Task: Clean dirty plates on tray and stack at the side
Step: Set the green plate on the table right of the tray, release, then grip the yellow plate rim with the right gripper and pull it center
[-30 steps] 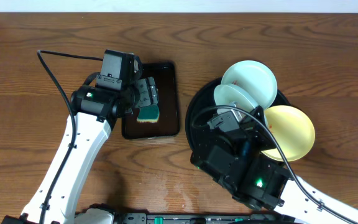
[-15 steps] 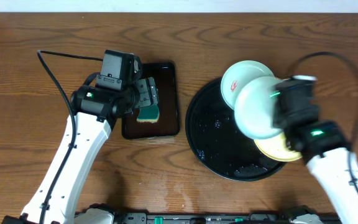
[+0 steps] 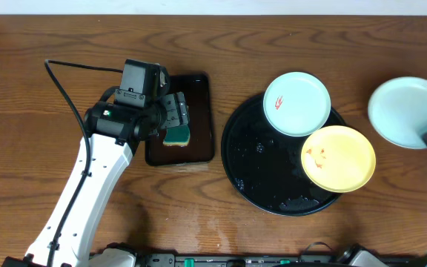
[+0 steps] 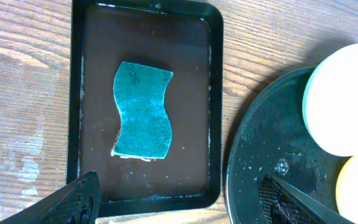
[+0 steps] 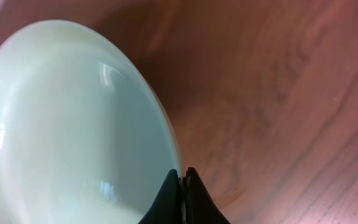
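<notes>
Currently the step in hand appears to be setting one wiped plate down at the side. The right gripper (image 5: 182,179) has its fingers clamped together on the rim of the held plate (image 3: 406,111), which sits near the right edge of the table (image 3: 273,37), well apart from the round tray (image 3: 258,178). Whether its base touches the wood cannot be told. To do this step well, bring the plate level, lower it until the base bears fully on the table, and only then part the fingers. Leave bare wood around it so later plates can stack on top. The smeared mint plate (image 3: 296,104) and the yellow plate (image 3: 338,158) lie on the tray's far and right rim, both marked red-orange. The right arm reaches to the table's right edge, mostly out of the overhead view. The left gripper (image 4: 179,186) hangs with fingers (image 4: 73,199) apart above the sponge (image 4: 142,111) in the rectangular tray (image 4: 213,93).
</notes>
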`<state>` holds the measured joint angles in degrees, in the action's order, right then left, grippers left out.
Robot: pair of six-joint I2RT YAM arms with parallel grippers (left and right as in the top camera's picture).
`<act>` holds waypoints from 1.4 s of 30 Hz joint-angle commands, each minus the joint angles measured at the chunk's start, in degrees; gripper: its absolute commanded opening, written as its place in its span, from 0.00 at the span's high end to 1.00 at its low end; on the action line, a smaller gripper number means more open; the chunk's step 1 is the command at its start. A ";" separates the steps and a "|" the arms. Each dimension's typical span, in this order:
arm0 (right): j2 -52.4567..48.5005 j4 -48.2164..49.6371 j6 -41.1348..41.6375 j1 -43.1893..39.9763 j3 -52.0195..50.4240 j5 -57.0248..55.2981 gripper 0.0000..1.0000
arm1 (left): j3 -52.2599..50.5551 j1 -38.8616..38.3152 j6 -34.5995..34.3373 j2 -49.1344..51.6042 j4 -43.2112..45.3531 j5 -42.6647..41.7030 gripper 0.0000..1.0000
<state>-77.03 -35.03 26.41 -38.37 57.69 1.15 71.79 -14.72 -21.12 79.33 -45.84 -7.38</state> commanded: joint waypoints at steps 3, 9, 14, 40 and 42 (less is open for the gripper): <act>-8.13 0.87 1.79 -4.33 0.92 -0.55 0.99 | 0.11 0.31 0.31 0.09 0.00 -0.11 0.18; -16.06 2.47 -1.60 -6.21 0.92 -0.87 0.99 | 0.11 0.31 0.31 0.09 0.00 -0.13 0.18; -15.52 3.17 -4.42 -6.03 0.92 4.00 0.55 | 0.11 0.31 0.31 0.09 0.00 -0.11 0.18; -0.20 -10.38 -1.57 26.05 -12.52 -18.99 0.51 | 0.11 0.31 0.31 0.09 0.00 -0.11 0.18; -1.07 -7.02 -1.62 26.05 -14.38 -16.02 0.54 | 0.11 0.31 0.31 0.09 0.00 -0.13 0.18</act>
<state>-76.77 -44.56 23.73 -12.21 45.71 -16.05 71.79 -14.72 -21.12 79.33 -45.84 -7.38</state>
